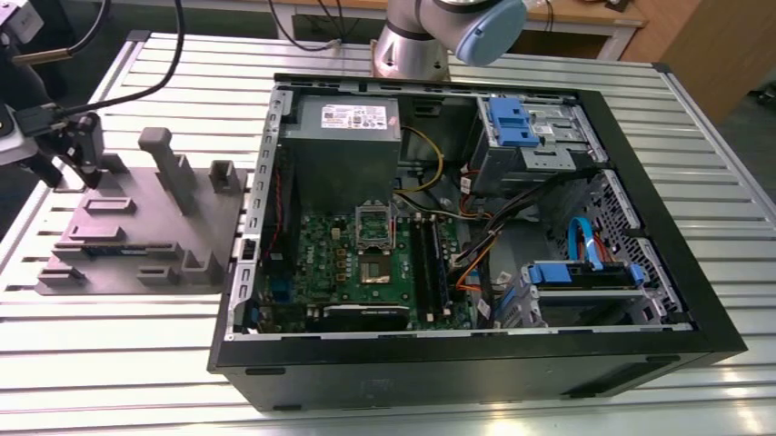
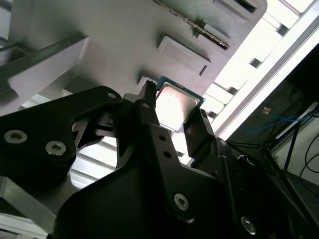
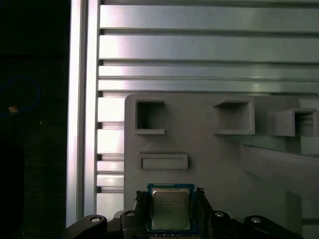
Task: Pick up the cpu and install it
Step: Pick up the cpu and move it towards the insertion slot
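Note:
The cpu [image 3: 170,208], a small square chip with a shiny metal top and a green rim, is held above the edge of the grey fixture plate [image 1: 134,227] on the exterior view's left. My gripper [image 3: 170,214] has one black finger [image 3: 141,206] against each side of the chip. In the second wrist view both fingers press on the cpu [image 2: 174,104] edges. It is lifted off the plate. In the exterior view the gripper [image 1: 71,171] hangs over the plate's far left corner. The green motherboard [image 1: 327,263] in the open computer case [image 1: 485,350] carries the socket [image 1: 373,270] with its metal frame [image 1: 373,222] raised.
The fixture plate has upright posts [image 1: 164,159] and several recessed pockets [image 3: 149,117]. A grey power supply box [image 1: 349,127], blue drive brackets [image 1: 522,123] and loose cables [image 1: 485,245] fill the case. The arm's base [image 1: 412,45] stands behind the case. The slatted metal table [image 1: 122,363] surrounds everything.

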